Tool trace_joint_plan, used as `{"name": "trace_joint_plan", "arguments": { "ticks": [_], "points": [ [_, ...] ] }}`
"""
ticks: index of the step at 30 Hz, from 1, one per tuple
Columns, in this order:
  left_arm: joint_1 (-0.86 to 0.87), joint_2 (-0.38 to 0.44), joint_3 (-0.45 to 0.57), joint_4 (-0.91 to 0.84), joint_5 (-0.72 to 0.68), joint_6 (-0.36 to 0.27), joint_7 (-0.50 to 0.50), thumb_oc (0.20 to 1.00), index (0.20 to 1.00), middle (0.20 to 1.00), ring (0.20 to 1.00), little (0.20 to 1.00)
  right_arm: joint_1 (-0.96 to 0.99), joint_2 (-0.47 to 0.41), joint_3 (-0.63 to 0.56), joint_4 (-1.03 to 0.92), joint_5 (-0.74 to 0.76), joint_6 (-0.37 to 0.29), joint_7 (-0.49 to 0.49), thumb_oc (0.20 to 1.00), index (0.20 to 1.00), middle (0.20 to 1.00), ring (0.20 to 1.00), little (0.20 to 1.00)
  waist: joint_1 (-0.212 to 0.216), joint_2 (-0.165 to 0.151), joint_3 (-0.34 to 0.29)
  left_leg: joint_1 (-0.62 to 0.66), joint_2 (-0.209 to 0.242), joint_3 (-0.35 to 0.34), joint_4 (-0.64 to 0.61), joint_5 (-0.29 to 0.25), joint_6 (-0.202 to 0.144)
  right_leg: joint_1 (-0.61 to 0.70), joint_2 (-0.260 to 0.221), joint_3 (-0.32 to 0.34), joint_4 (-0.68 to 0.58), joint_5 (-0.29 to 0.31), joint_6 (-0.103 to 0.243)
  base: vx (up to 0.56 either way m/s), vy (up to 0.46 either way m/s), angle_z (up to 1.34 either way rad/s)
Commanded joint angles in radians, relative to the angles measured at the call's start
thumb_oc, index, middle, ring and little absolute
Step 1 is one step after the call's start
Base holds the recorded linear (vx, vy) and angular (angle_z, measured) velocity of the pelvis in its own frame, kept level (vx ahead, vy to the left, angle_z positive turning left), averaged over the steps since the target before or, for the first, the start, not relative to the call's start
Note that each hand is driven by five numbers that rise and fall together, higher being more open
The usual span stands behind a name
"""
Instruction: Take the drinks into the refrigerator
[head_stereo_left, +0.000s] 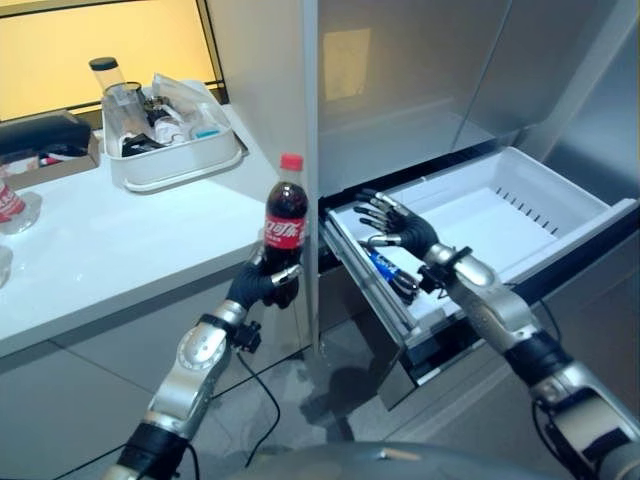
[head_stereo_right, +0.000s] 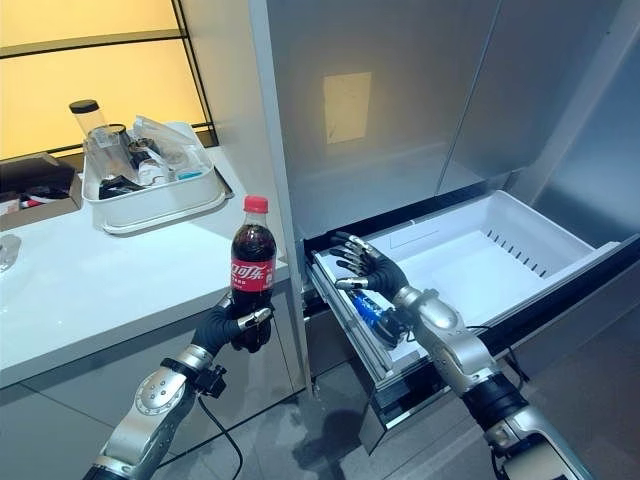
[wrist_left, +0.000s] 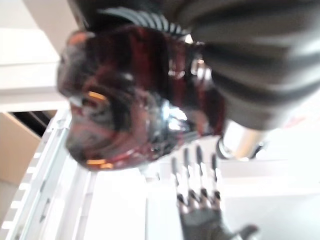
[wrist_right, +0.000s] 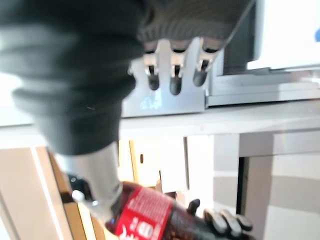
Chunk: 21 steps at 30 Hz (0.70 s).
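One tall steel refrigerator stands behind both hands, its white freezer drawer pulled out below the closed doors. To the left hand's side runs a white countertop, with a white tub of kitchen odds and ends far back on it. The right hand hovers over the drawer's far left corner, fingers spread and slightly bent, holding nothing. Just under its wrist a blue-labelled bottle lies inside the drawer along the left wall. The left hand is raised beside the counter's edge, just left of the drawer, fingers and thumb curled round the base of a cola bottle that stands upright, its red cap on top, well outside the drawer.
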<state>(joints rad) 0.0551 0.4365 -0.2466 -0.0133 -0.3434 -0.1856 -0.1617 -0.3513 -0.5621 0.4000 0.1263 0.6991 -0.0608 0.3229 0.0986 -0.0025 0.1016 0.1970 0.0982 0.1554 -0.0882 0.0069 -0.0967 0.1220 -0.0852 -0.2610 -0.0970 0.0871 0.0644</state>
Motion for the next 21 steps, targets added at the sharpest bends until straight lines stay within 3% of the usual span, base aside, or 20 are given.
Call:
{"name": "trace_joint_plan", "arguments": {
  "ticks": [1,7,11,21],
  "points": [
    [-0.157,0.019,-0.006,-0.083,-0.043,-0.126,-0.029,0.200,0.200,0.200,0.200,0.200,-0.068,-0.004,-0.028,-0.039,0.067,-0.052,0.015,1.000,1.000,1.000,1.000,1.000,-0.006,-0.037,-0.010,-0.017,-0.045,-0.030,0.001,-0.038,0.024,0.077,-0.013,-0.038,0.014,-0.061,0.052,0.00,0.000,0.00],
    [-0.215,0.045,-0.068,-0.089,-0.022,-0.121,-0.056,0.200,0.200,0.200,0.200,0.200,-0.140,0.019,0.022,-0.002,0.060,-0.040,0.020,1.000,1.000,1.000,1.000,1.000,-0.008,-0.034,-0.012,-0.013,-0.043,-0.026,0.001,-0.038,0.023,0.078,-0.012,-0.035,0.015,-0.061,0.053,0.00,0.000,0.00],
    [-0.290,0.037,-0.156,-0.084,0.026,-0.122,-0.059,0.200,0.200,0.200,0.200,0.200,-0.243,0.088,0.102,0.096,0.038,-0.028,0.016,1.000,1.000,1.000,1.000,1.000,-0.006,-0.035,-0.014,-0.011,-0.043,-0.024,0.001,-0.039,0.023,0.079,-0.011,-0.033,0.015,-0.060,0.052,0.00,0.000,0.00],
    [-0.360,0.002,-0.250,-0.073,0.050,-0.111,-0.054,0.200,0.200,0.200,0.200,0.200,-0.347,0.216,0.171,0.146,0.001,-0.031,-0.014,1.000,1.000,1.000,1.000,1.000,-0.005,-0.036,-0.010,-0.009,-0.041,-0.022,0.001,-0.041,0.026,0.080,-0.012,-0.027,0.017,-0.060,0.053,0.00,0.000,0.00]
  ]
}}
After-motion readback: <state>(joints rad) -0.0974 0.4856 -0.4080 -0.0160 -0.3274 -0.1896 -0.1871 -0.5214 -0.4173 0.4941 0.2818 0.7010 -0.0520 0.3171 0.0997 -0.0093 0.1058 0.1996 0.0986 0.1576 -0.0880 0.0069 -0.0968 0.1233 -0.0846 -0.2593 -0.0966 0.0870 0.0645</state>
